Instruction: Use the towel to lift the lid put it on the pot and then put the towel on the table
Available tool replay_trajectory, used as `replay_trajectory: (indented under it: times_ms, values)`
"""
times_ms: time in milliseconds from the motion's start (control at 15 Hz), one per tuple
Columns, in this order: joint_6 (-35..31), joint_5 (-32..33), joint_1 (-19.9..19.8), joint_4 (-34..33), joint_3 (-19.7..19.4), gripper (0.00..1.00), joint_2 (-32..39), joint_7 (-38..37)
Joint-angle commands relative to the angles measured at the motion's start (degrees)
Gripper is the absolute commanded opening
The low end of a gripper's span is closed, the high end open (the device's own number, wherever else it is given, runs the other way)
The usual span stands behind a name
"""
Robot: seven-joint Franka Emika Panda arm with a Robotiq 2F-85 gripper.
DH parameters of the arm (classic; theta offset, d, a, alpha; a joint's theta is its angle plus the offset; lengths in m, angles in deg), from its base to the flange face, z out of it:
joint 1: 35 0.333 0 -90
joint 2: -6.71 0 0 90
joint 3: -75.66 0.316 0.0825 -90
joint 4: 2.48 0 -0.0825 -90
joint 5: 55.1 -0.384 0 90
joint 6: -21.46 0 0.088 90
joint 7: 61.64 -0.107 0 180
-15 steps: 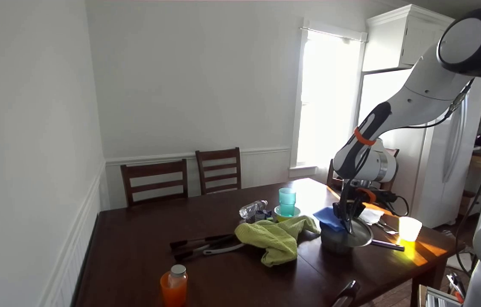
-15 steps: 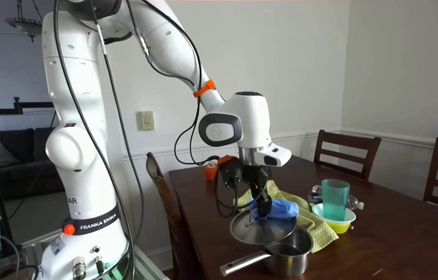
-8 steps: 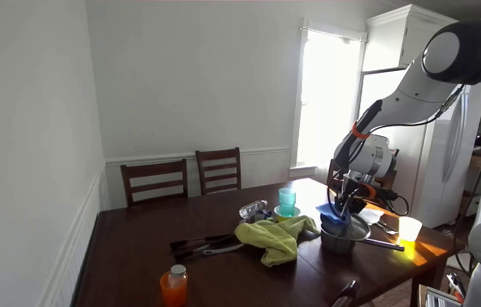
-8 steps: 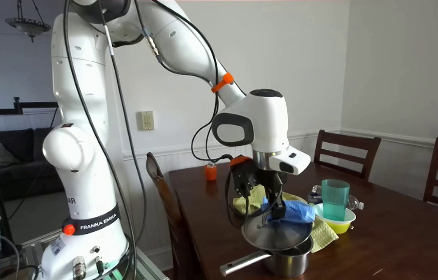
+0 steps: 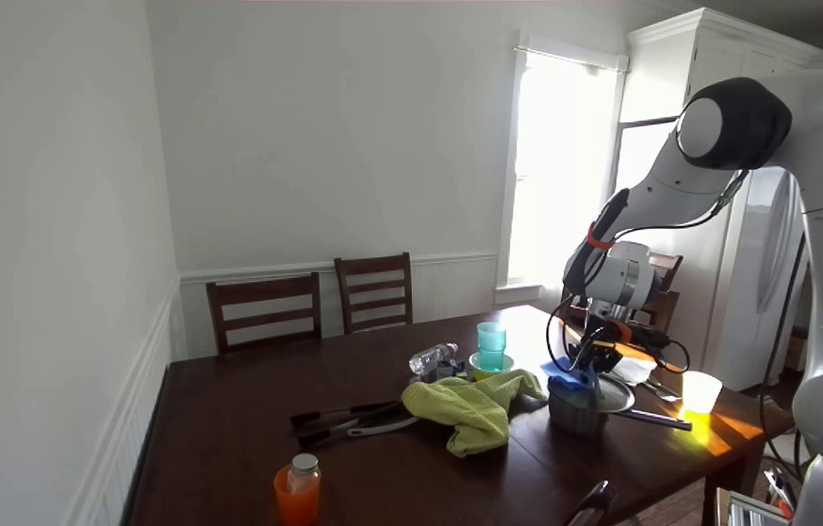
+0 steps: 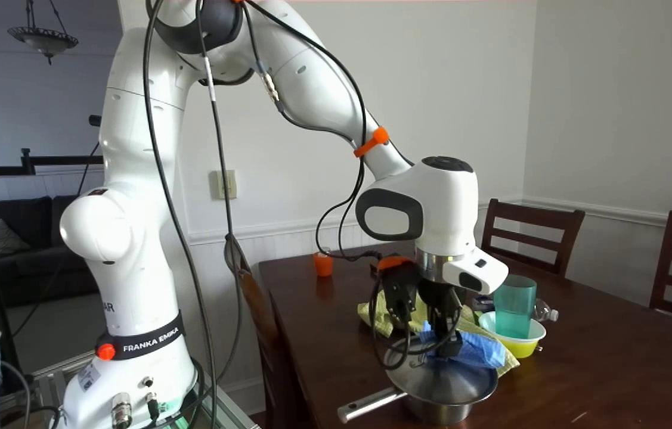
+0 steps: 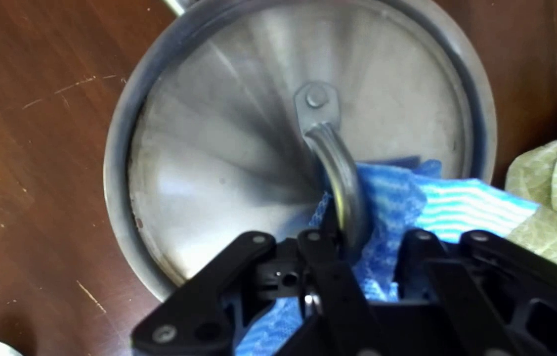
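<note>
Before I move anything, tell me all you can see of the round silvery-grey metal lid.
The round silvery-grey metal lid is shiny, with streaky reflections and small dark marks near its edge. A metal bracket with one visible rivet carries an arched metal handle. The jaws grip that handle, with the soft blue cloth towel bunched against it. The lid is over the small round grey metal pot, handle side up; whether it sits level or fully seated, I can't tell.
</note>
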Motion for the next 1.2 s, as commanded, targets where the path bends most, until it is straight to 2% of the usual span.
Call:
replay_trajectory:
  times_ms: [0,333,733,800,933,1133]
  values:
    - [3.8,-0.5,-2.9,-4.5,2.4,0.03,3.3,-1.1]
    - [6.9,1.0,-3.0,-5.5,3.1,0.03,3.1,-2.7]
    - [6.3,1.1,-2.8,-5.0,3.4,0.03,2.6,-2.5]
    - [6.3,1.4,-2.7,-4.9,3.4,0.36,2.5,-2.7]
    - [6.3,1.7,-2.5,-4.8,3.3,0.42,2.4,-2.9]
    - [5.8,4.1,-1.7,-3.9,2.6,0.62,1.1,-3.5]
